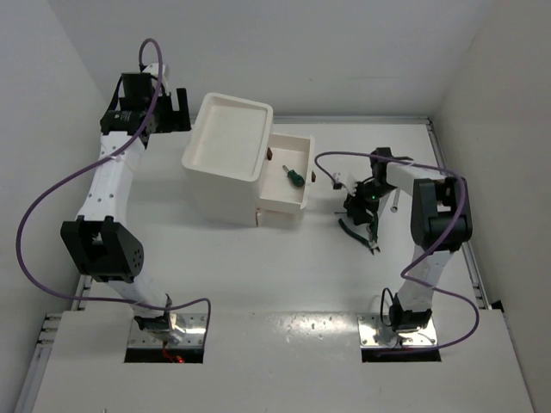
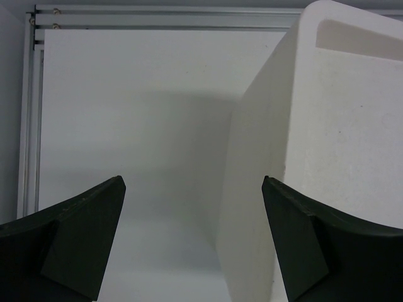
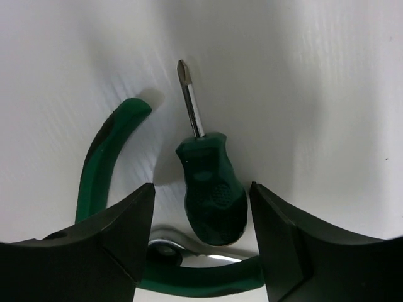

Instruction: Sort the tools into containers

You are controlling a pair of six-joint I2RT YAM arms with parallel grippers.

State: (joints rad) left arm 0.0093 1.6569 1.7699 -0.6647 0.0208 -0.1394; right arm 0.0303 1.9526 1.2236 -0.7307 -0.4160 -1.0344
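The white drawer unit [image 1: 219,176] stands on the worktop [image 1: 258,275]. Its top tray [image 1: 225,138] has nothing in it, and one drawer [image 1: 280,205] is pulled out on its right side. A small green-handled tool [image 1: 294,178] lies in that drawer.

To the right of the unit, apart from the open drawer, the right hand [image 3: 201,185] hangs low over a small heap of tools. Its fingers are spread on either side of a stubby green-handled screwdriver [image 3: 203,157] and are not closed on it. The screwdriver lies flat beside green-handled pliers [image 3: 94,170], with a silver wrench [image 3: 179,242] just under its handle.

The left hand [image 2: 192,182] is beside the unit's far left corner. It is spread wide and holds nothing, and the unit's white side wall is just to its right.
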